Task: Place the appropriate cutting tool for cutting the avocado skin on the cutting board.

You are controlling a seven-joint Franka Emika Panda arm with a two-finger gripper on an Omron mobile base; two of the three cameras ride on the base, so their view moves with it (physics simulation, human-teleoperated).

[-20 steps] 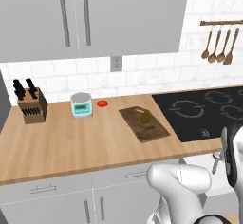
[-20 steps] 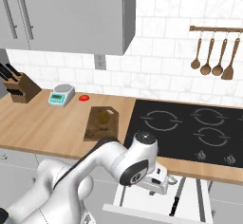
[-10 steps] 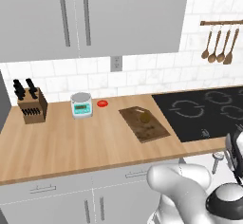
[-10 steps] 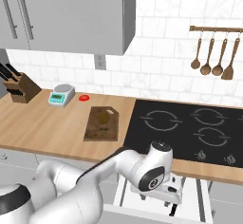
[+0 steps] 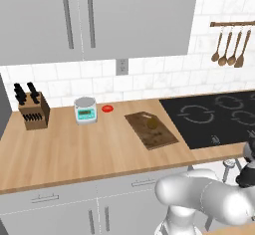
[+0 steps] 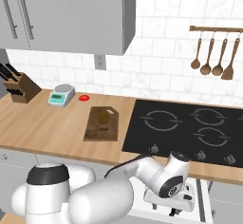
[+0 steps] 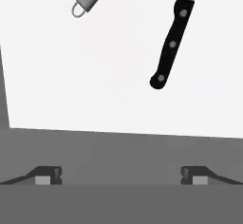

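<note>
Tool (image 7: 121,175) (jaws apart) above knife (image 7: 171,42) in drawer (image 7: 95,76)

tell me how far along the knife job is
Early stage. Already set: the avocado sits on the cutting board. In hand: nothing; the open gripper points into a white drawer where the knife lies untouched. Left: grasp it, lift it, place it on the board.
</note>
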